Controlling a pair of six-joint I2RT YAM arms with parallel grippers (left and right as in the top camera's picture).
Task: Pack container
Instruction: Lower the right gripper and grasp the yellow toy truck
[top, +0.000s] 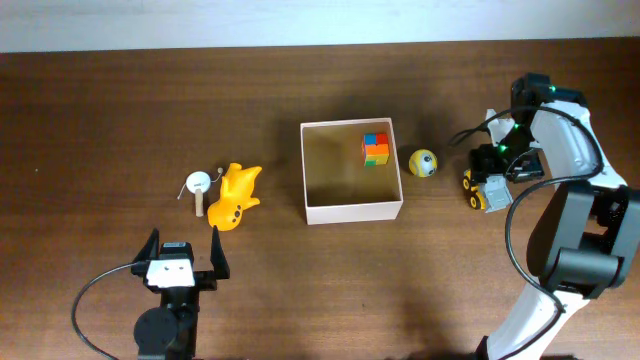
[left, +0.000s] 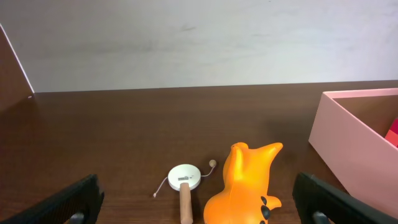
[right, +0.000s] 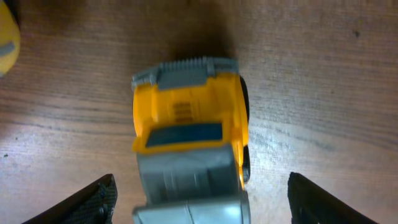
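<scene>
The container (top: 352, 211) is a square white-walled box with a tan inside at the table's middle; a colourful cube (top: 376, 149) lies in its far right corner. Its corner shows at the right of the left wrist view (left: 348, 134). A yellow ball (top: 423, 162) lies just right of it. My right gripper (top: 495, 172) is open, fingers spread wide on both sides of a yellow and grey toy truck (right: 189, 149) (top: 482, 190) without touching it. My left gripper (top: 182, 262) is open and empty, near the front edge, short of a yellow-orange animal toy (top: 235, 196) (left: 242, 183) and a white paddle toy (top: 198, 187) (left: 184, 185).
The table's far edge meets a pale wall (left: 199, 37). The yellow ball's edge shows at the top left of the right wrist view (right: 7, 37). Black cables trail from both arms over the near table.
</scene>
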